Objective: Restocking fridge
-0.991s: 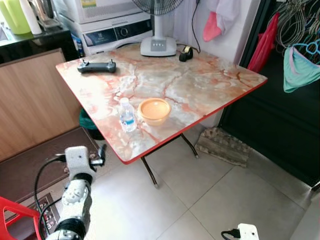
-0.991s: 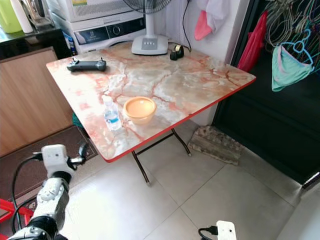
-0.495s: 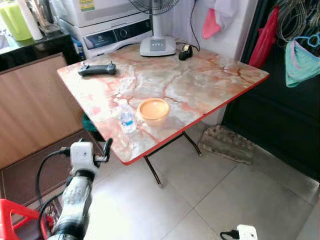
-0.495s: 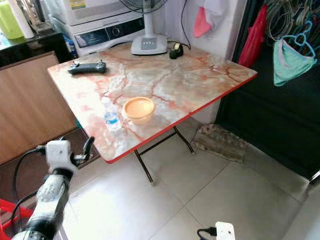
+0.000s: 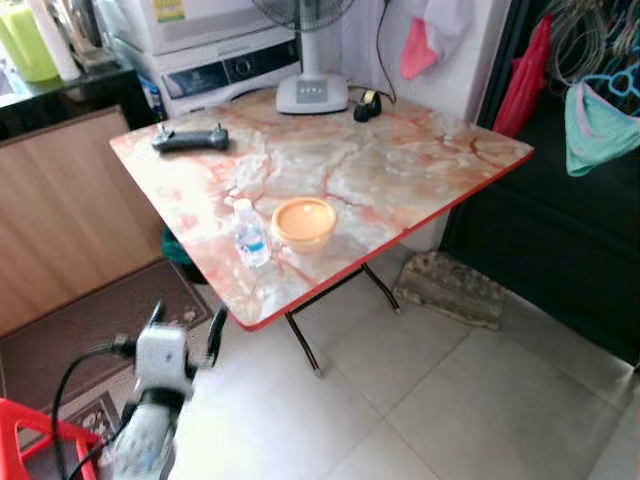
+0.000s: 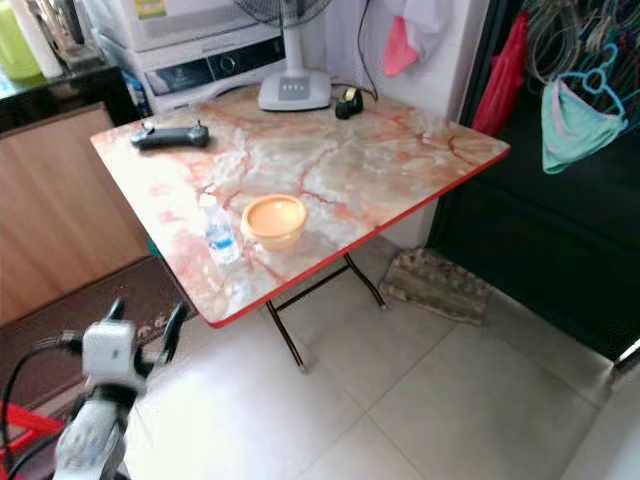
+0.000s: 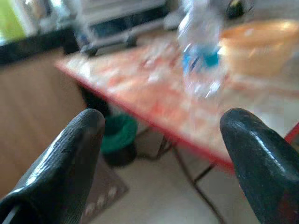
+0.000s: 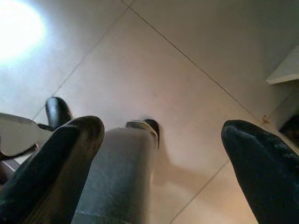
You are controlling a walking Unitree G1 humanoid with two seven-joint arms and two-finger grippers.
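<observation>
Now my left hand [image 5: 185, 330] hangs wide apart below the worktop [image 5: 400, 170] edge, holding nothing. On the worktop, the water bottle [image 5: 250, 232] stands just beside the orange bowl [image 5: 304, 222]. My right hand [image 8: 163, 163] is wide too, over the floor tiles [image 8: 154, 70].

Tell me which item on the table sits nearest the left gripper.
The water bottle, upright near the table's front edge beside the orange bowl; the left gripper is below that edge.
</observation>
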